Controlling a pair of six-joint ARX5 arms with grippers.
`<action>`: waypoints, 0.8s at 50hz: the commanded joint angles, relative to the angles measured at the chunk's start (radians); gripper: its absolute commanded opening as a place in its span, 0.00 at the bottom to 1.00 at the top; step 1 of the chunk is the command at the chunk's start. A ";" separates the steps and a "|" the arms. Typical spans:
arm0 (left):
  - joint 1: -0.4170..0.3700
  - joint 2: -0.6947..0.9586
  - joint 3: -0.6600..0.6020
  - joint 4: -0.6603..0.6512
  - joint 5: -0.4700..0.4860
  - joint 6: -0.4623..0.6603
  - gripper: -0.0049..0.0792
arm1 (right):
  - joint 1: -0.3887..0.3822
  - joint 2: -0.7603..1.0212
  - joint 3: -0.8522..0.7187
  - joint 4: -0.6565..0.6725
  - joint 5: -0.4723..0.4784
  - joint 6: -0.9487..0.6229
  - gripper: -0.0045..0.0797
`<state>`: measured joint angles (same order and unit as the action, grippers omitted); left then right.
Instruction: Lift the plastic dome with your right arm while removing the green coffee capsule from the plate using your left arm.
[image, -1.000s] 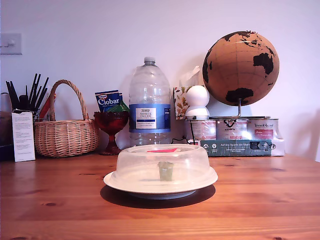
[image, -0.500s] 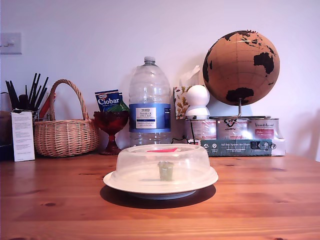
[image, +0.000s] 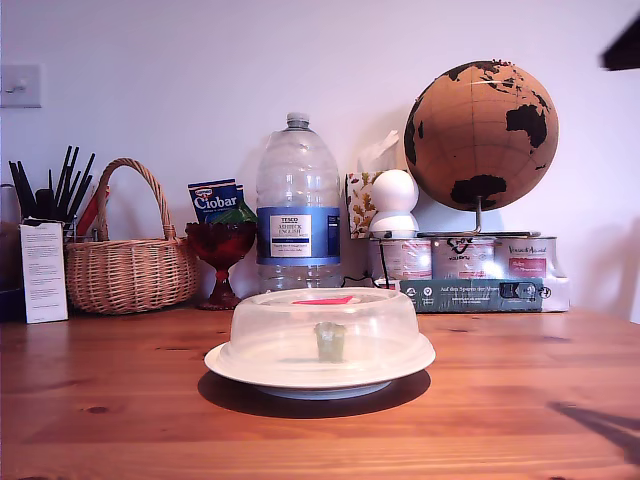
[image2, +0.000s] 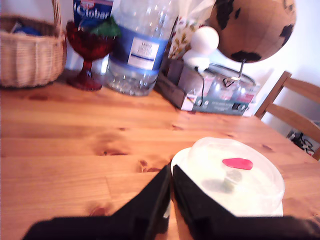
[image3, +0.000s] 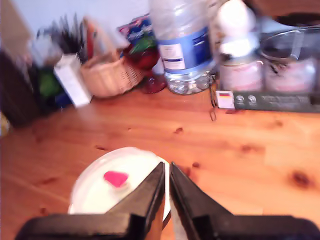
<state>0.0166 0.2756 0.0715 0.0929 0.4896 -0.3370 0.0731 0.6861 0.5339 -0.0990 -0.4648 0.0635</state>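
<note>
A wooden table (image: 520, 400) stood before a pale wall, and along its back a wicker basket (image: 130, 265), a red glass goblet (image: 222, 255), a large water bottle (image: 297, 205) and a cork globe (image: 482, 135) were lined up. In the exterior view the plate (image: 230, 367) was placed in the middle of the table, near the front, and the plastic dome (image: 322, 325) was seated flat on it, its rim resting on the plate all around. The green coffee capsule (image: 331, 341) was seen upright through the plastic, closed in under the cover, so it could not be reached before the cover is raised. A dark shape was cut off at the upper corner on the exterior view's right, and which arm it belonged to could not be told.

In the first wrist view, my first gripper (image2: 171, 200) was held above the table with its fingers brought together, the tips just beside the rim of the dome; nothing was gripped. The red tab (image2: 237, 163) lay on the flat top, and the capsule appeared only as a dim shadow under it.

In the second wrist view, my second gripper (image3: 166, 187) was likewise pressed together and empty, pointing over the edge of the dome from another side. It was probably held there as a start position, because the tab is judged to be the only good place for lifting.
</note>
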 joint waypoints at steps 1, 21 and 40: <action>0.001 0.051 0.041 0.049 0.002 0.017 0.04 | 0.017 0.069 0.033 0.026 -0.008 -0.039 0.04; 0.000 0.570 0.276 0.309 0.029 0.215 0.04 | 0.035 0.455 0.213 0.161 -0.030 -0.113 0.04; -0.021 0.997 0.473 0.335 0.265 0.270 0.04 | 0.109 0.692 0.391 0.038 -0.069 0.059 0.04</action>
<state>0.0074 1.2430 0.5404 0.4225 0.7322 -0.0898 0.1661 1.3586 0.8936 -0.0425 -0.5224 0.1085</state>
